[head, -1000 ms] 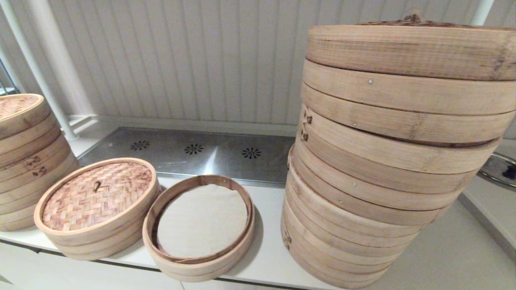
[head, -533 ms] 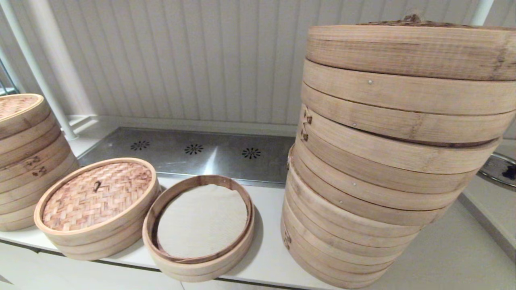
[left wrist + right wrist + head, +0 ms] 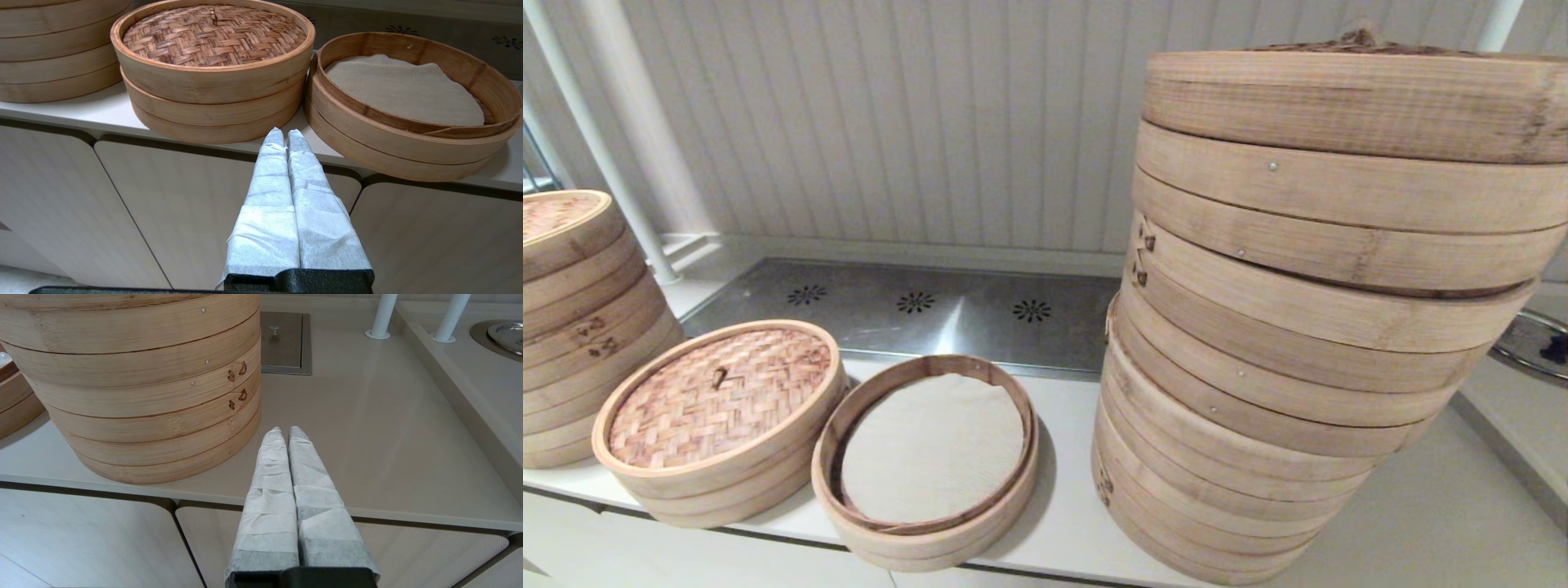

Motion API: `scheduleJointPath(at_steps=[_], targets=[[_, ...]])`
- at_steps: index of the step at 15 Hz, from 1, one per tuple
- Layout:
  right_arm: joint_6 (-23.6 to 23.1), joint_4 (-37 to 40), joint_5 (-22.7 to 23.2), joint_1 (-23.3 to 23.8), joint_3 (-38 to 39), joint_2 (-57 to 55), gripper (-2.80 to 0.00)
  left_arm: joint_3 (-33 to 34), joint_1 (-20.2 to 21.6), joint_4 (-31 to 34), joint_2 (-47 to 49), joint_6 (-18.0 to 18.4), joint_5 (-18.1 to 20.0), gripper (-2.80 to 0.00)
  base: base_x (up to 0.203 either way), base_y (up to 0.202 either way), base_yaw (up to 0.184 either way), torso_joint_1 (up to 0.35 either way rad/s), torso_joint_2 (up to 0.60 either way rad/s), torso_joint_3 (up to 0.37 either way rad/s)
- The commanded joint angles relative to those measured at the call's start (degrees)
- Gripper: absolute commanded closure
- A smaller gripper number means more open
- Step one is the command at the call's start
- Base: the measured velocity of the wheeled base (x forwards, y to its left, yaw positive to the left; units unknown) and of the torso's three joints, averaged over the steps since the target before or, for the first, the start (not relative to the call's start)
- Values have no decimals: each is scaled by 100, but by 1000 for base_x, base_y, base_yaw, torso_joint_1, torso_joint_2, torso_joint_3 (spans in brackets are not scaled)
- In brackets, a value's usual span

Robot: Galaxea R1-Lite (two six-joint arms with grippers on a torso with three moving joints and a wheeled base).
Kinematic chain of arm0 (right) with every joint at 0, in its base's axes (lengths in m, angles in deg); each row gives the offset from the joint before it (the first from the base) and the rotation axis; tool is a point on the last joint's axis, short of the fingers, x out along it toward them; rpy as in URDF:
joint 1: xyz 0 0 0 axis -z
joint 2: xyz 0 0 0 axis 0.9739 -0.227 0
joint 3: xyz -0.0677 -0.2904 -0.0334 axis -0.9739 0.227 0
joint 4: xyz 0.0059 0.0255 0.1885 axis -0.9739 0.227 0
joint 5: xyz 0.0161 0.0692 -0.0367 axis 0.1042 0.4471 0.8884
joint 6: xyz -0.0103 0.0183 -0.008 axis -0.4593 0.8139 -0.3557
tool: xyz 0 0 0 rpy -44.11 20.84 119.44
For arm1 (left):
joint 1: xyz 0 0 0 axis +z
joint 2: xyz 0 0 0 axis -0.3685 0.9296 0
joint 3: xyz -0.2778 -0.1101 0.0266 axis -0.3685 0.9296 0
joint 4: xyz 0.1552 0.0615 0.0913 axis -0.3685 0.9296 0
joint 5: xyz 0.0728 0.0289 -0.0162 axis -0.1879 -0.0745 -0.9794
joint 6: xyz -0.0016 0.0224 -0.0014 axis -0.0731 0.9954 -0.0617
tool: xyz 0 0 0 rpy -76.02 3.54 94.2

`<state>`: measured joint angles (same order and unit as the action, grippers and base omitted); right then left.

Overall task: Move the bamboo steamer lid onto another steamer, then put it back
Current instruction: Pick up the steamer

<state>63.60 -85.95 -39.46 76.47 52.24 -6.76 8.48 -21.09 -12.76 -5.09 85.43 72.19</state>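
Lid (image 3: 720, 396): sits on its own small steamer, just left of the open basket; the steamer's base is cut by the counter edge in the head view.
Open basket (image 3: 929, 498): white liner (image 3: 931, 457) inside, rim touching the lidded steamer; no lid on it.
Tall stack (image 3: 1307, 327): right of the open basket, its top lid barely seen, right side cut off.
Medium stack (image 3: 580, 327): left of the lid, half out of view.
Left gripper (image 3: 282, 134): fingers pressed together, empty, below the counter edge, in front of the gap between the two small steamers; unseen from the head.
Right gripper (image 3: 284, 433): fingers together, empty, in front of the tall stack's base; also unseen from the head.
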Motion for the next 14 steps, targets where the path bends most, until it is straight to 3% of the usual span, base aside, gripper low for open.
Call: scheduleJointPath(at_steps=[1, 12, 14], targets=[[0, -1, -1, -2, 1, -6, 0, -1, 0, 9, 9, -5, -4, 0, 0, 0, 0, 0, 0, 0], [0, -1, -1, -2, 1, -6, 0, -27, 0, 18, -9, 48, -30, 0, 0, 0, 0, 0, 0, 0], [0, -1, -1, -2, 1, -6, 0, -446, 0, 98, 62, 26, -60, 0, 0, 0, 0, 0, 0, 0]])
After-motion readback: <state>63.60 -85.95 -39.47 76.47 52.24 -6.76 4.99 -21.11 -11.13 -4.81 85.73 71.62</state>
